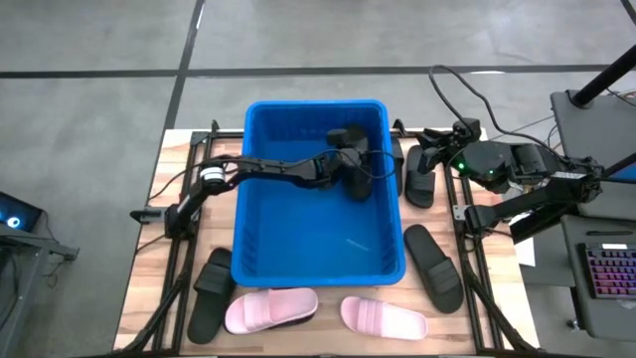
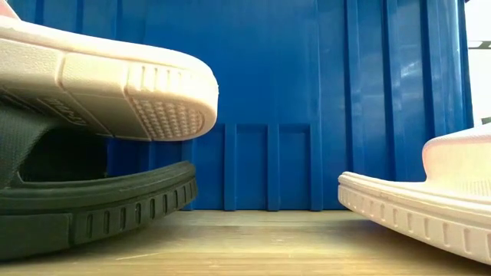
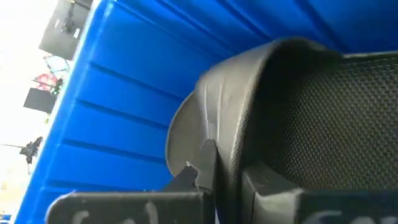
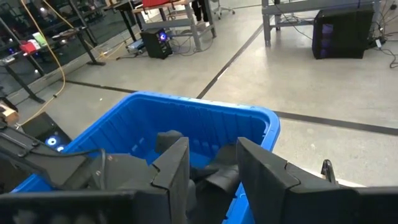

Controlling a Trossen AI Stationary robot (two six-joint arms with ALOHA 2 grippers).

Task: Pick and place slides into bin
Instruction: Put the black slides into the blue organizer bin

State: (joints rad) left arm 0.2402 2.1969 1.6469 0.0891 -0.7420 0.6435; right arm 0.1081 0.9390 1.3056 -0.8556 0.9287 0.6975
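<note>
**Slides: eight in all, six matte black and two pale pink, each an open-toe sandal with one wide ribbed strap.**

- Black slide no. 1 (image 1: 356,184): inside the bin, at its far right part, pinched in the left gripper (image 1: 343,167). In the left wrist view the fingers are pressed together on the edge of the held slide (image 3: 292,106), with the blue wall close behind.
- Black slide no. 2 (image 1: 419,179): on the table just beside the bin's right wall, towards the far end.
- Black slide no. 3 (image 1: 434,267): on the table off the bin's near right corner.
- Black slide no. 4 (image 1: 209,293): on the table off the bin's near left corner.
- Black slide no. 5: inside the bin, next to black slide no. 1.
- Black slide no. 6: on the table, between the bin's right wall and black slide no. 2.
- Pink slide no. 1 (image 1: 270,310): in front of the bin, touching black slide no. 4. The low view shows its toe lying over the black one.
- Pink slide no. 2 (image 1: 383,318): in front of the bin, apart from the first pink slide.

**Bin: one large bright blue rectangular plastic tub (image 1: 248,199).** It has a rolled rim and stands at the middle of the table.

**Grippers: two.** The left gripper is as noted above. The right gripper (image 1: 429,151) hangs beside the bin's far right corner, above black slide no. 2. It is part open and holds nothing.

**Surroundings.**
- One slatted wooden table (image 1: 149,288).
- One keyboard with lit keys (image 1: 606,273), beyond the table's right edge.
</note>
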